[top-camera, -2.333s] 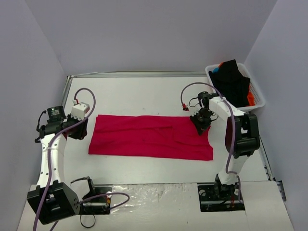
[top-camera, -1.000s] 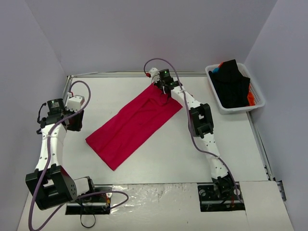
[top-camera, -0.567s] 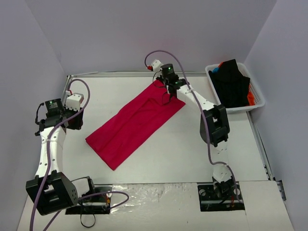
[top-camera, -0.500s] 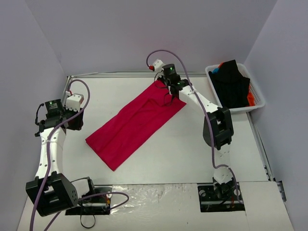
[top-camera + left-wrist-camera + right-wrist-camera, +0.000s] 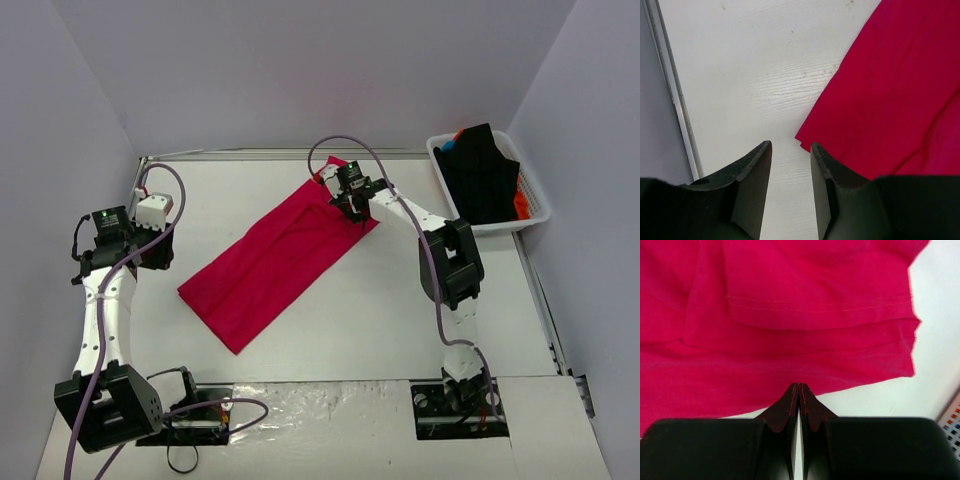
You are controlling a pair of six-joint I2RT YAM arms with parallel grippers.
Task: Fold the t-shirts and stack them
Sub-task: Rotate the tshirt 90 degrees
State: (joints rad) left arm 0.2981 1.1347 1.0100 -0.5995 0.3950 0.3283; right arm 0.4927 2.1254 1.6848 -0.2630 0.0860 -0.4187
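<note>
Top external: one red t-shirt (image 5: 275, 255) (diagonal)

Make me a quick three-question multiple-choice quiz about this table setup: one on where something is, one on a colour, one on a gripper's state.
1. Where does the white basket stand?
A. At the far right corner of the table
B. Between the arm bases
C. At the near left corner

2. What colour is the t-shirt spread on the table?
A. Black
B. Blue
C. Crimson red

3. How is the left gripper?
A. Shut on the t-shirt
B. Open, with nothing between its fingers
C. Out of every view

Answers:
1 A: the top view shows it against the far right edge.
2 C: the top view and both wrist views show red cloth.
3 B: the left wrist view shows bare table through the gap between its fingers, beside the t-shirt's corner.
</note>
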